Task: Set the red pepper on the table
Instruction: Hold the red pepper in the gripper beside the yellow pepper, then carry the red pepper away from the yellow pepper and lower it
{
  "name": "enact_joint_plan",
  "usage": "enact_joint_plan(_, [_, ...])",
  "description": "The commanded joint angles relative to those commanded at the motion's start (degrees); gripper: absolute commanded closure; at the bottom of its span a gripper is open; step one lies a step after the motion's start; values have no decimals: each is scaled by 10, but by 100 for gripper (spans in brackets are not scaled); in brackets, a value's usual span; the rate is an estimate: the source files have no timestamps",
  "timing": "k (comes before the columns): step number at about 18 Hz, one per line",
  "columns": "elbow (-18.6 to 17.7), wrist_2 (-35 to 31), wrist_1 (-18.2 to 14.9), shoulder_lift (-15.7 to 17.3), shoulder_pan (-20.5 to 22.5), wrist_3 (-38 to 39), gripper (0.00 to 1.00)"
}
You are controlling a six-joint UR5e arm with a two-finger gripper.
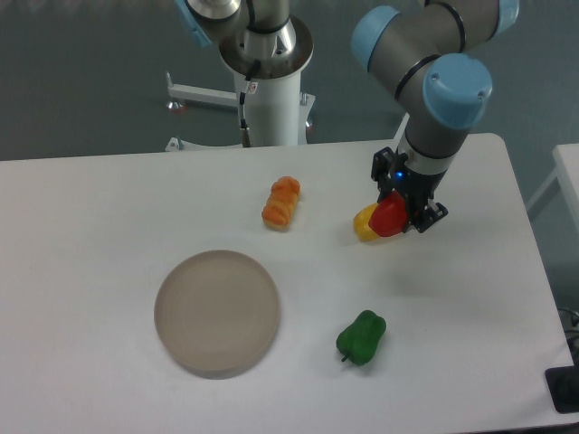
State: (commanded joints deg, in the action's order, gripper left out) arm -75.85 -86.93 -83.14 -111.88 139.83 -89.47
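The red pepper (389,217) is small, glossy and bright red. It sits between the black fingers of my gripper (399,217), which is shut on it at the right of the white table (109,208). The pepper is held above the tabletop; I cannot tell how far. A yellow pepper (365,224) lies on the table to the left; I cannot tell whether it touches the red one. The arm comes down from above and hides the pepper's top.
An orange-brown croissant (281,202) lies near the table's middle back. A green pepper (362,336) lies toward the front right. A round beige-grey plate (217,312) sits at the front middle. The robot's base column (267,99) stands behind the table.
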Motion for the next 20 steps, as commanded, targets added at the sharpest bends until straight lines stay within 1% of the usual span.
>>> enact_joint_plan(2, [0, -1, 1, -1, 18, -4, 74])
enact_joint_plan(4, [-5, -3, 5, -4, 37, -38, 73])
enact_joint_plan(5, [-11, -3, 9, -6, 55, -58, 74])
enact_joint_plan(7, [-20, -3, 11, -12, 65, -69, 74])
enact_joint_plan(10, [-30, -1, 25, -29, 87, -119, 75])
enact_joint_plan(13, [-43, -1, 32, -36, 107, -167, 75])
enact_joint_plan(15, [-67, -1, 51, -36, 115, -189, 75])
enact_joint_plan(16, [-87, -2, 71, -34, 116, -194, 74])
enact_joint_plan(17, [-128, -3, 87, -27, 118, -208, 72])
enact_joint_plan(18, [-150, -3, 102, -21, 124, -228, 70])
enact_joint_plan(19, [-167, -2, 113, -20, 131, -235, 66])
enact_joint_plan(20, [-177, -2, 117, -20, 132, -235, 64])
